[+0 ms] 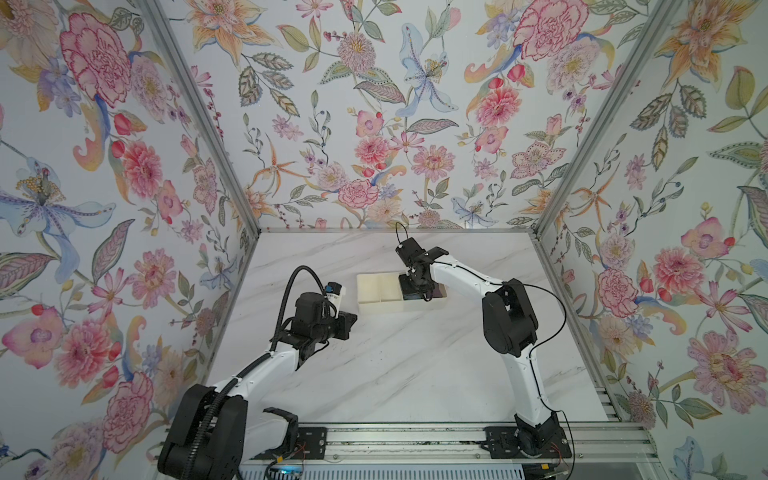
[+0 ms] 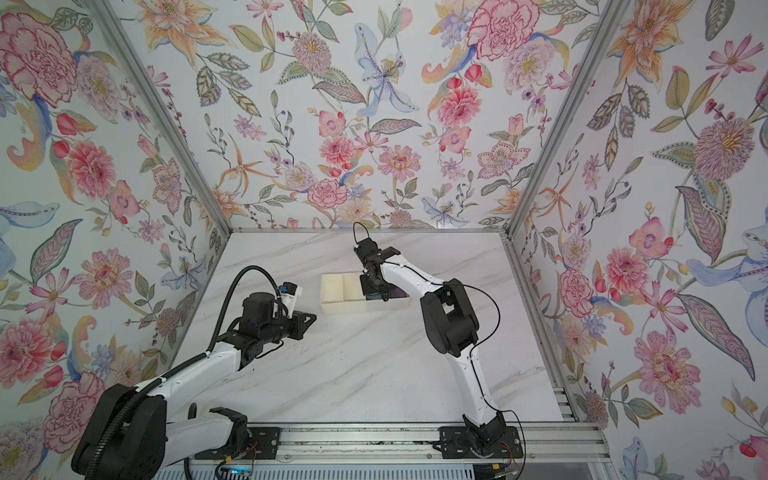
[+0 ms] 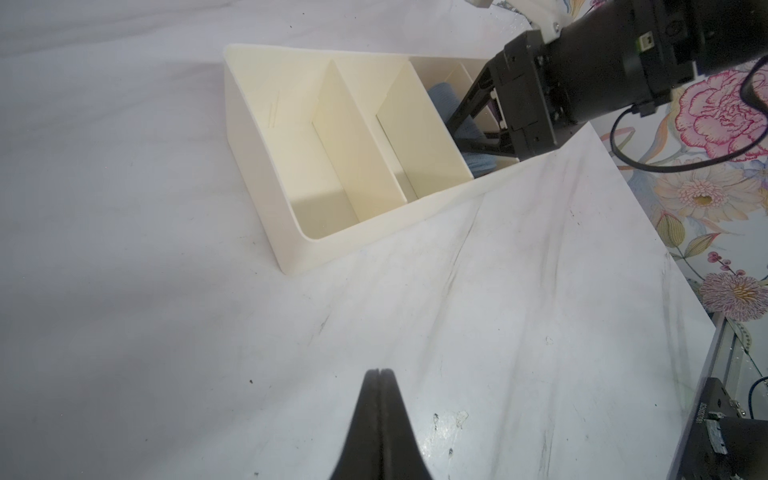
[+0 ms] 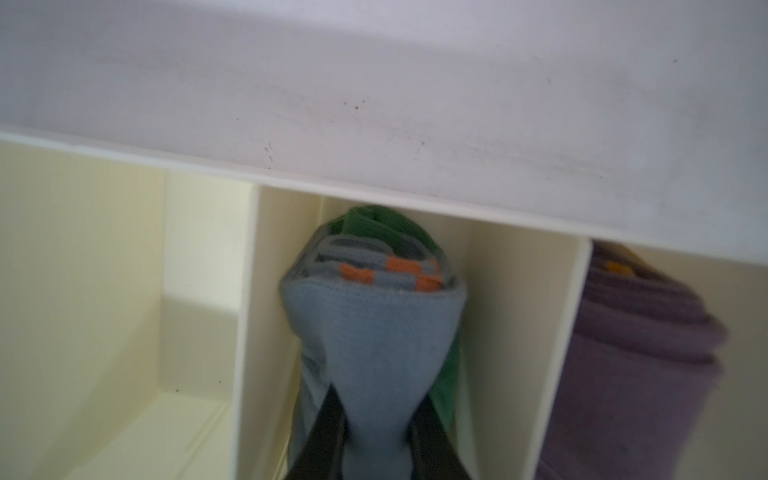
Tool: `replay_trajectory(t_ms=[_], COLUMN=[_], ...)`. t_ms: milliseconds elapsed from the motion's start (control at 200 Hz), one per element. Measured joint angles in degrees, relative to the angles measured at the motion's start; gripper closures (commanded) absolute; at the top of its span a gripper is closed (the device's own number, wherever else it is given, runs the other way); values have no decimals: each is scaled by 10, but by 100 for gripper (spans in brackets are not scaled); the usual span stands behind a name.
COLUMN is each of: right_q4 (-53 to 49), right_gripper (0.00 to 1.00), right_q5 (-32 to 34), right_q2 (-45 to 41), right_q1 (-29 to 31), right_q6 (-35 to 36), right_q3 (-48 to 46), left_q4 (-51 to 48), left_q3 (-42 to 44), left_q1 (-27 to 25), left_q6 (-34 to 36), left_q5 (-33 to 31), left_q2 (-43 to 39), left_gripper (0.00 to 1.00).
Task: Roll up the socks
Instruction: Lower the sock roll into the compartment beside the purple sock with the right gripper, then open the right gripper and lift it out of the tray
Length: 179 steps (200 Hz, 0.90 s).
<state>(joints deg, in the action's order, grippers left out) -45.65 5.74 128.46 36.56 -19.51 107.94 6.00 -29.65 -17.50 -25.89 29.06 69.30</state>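
Two top views both showed a cream divided box (image 1: pixel 374 291) (image 2: pixel 336 293) on the marble desk (image 1: pixel 415 365) (image 2: pixel 374 365), nearer the far edge than the near one and about midway between the side edges. The right arm (image 1: pixel 457 270) (image 2: pixel 409 270) reached down into the box's right part, hiding what its jaws held. The left arm (image 1: pixel 257 370) (image 2: pixel 195 365) hung above the desk's left side, apart from the box.

From the left wrist, the left jaws were pressed together with nothing between them, above bare desk (image 3: pixel 498 291). Beyond lay the box (image 3: pixel 257 166) with two empty compartments, then the blue-grey socks (image 3: pixel 446 97), with the right jaws' black fingers (image 3: pixel 469 108) set around them.

From the right wrist, the right jaws pinched one end of the rolled socks (image 4: pixel 374 332), whose other end showed green and orange. The bundle sat inside a compartment of the box (image 4: pixel 249 291), between an empty compartment and one holding a dark purple bundle (image 4: pixel 644 353).
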Motion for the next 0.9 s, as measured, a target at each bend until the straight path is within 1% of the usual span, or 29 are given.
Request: replay_trajectory(t_ms=[240,385,631,766,896], right_q4=[0,-2,-2,-2,-1], right_gripper=[73,67,65,61,61], right_q5=[7,7,2,1,2], right_q2=[0,0,0,-1,-12], right_q1=[1,1,-2,-3,-3], right_q6=[-7,-11,-11,-11,-11], right_q3=[0,0,0,-3,-12], left_q4=[0,0,-1,-1,-1], left_q3=[6,9,10,10,10], left_q1=[2,3,3,2,2], left_q6=[0,0,0,1,2], left_q5=[-10,-10,-10,-11,-14], left_q2=[-2,-2,-2,-2,-2], left_gripper=[95,92,91,88,87])
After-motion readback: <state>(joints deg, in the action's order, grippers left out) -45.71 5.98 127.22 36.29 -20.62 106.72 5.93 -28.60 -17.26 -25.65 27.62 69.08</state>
